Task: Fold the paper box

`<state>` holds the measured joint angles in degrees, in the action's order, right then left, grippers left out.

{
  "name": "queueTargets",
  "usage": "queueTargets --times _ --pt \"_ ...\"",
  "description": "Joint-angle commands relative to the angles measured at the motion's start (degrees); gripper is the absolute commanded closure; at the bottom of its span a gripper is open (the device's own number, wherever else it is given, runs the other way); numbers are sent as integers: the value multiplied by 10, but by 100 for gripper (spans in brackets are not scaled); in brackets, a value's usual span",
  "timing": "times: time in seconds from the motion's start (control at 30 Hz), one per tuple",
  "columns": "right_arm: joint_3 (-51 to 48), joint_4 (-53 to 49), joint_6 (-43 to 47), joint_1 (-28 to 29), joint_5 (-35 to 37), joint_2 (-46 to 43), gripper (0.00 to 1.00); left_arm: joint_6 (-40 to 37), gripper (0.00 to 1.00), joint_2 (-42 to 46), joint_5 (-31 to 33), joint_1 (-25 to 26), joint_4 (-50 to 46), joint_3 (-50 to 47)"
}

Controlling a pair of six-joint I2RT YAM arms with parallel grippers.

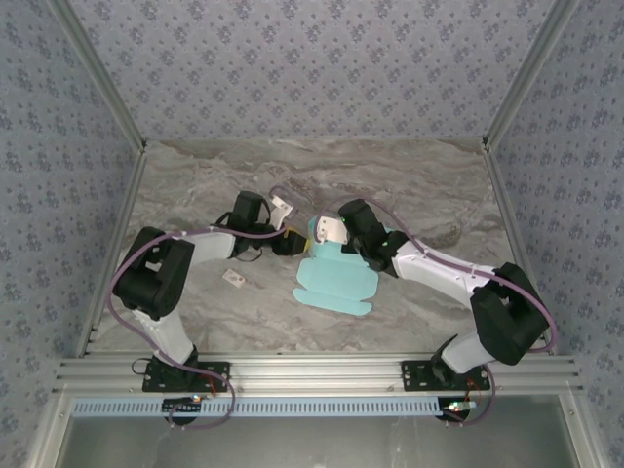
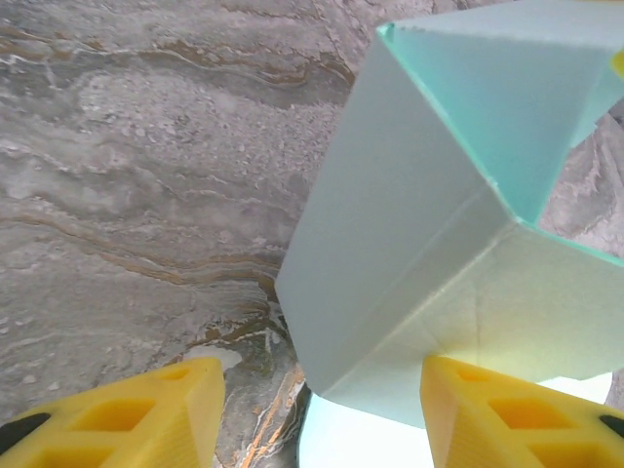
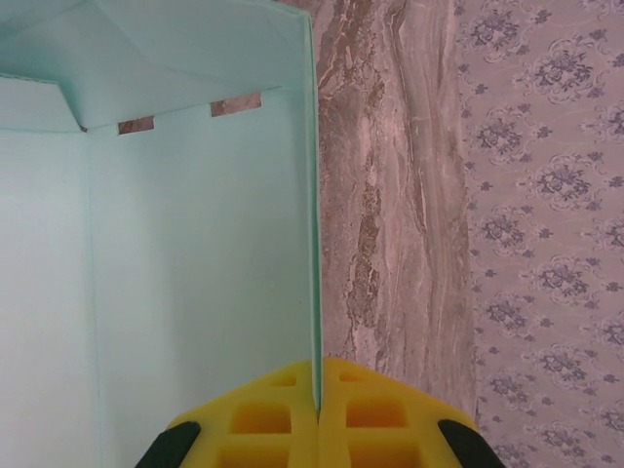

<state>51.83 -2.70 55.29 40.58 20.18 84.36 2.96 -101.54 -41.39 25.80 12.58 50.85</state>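
The right pincer (image 3: 318,400) is seen pressed together on the edge of an upright panel of the box (image 3: 195,253). The thin card is pinched between its two yellow fingers (image 3: 263,419). The pale blue inside of the box, with a crease and two small slots near the top, is seen to the left of that panel.

The left pincer (image 2: 317,419) is held spread. Its yellow fingers (image 2: 136,424) are set well apart at the bottom of the left wrist view, and a folded corner of the box rises between and beyond them. The right-hand finger is seen just beside the card, though contact cannot be told. The left-hand finger is set apart from it, with bare worktop (image 2: 127,195) in between.

From above, both pincers are found near the middle of the worktop, faced toward each other across the raised far end of the box. The rest of the sheet is laid flat on the grey marbled surface toward the arms' bases, with its rounded flaps spread out. A small white tag (image 1: 234,278) is seen on the worktop to the left of the box, apart from it. The worktop is enclosed by patterned walls (image 1: 312,58).
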Motion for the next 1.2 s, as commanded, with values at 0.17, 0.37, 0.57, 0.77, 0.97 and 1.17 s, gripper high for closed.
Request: queueTargets --times 0.17,0.37,0.57,0.77,0.97,1.17 --pt "-39 49 -3 2 14 -17 100 -38 45 -15 -38 11 15 10" --pt "-68 101 27 10 34 -22 100 -59 49 -30 -39 16 9 22" --pt "-92 147 52 20 57 -24 100 -66 52 -36 -46 21 47 11" --pt "-109 179 66 29 74 -26 100 -68 53 -43 -41 27 72 14" --pt "-123 194 69 33 78 -28 100 -53 50 -47 -39 29 113 4" --pt "-139 218 81 38 84 -29 100 -50 46 -52 -20 40 122 5"
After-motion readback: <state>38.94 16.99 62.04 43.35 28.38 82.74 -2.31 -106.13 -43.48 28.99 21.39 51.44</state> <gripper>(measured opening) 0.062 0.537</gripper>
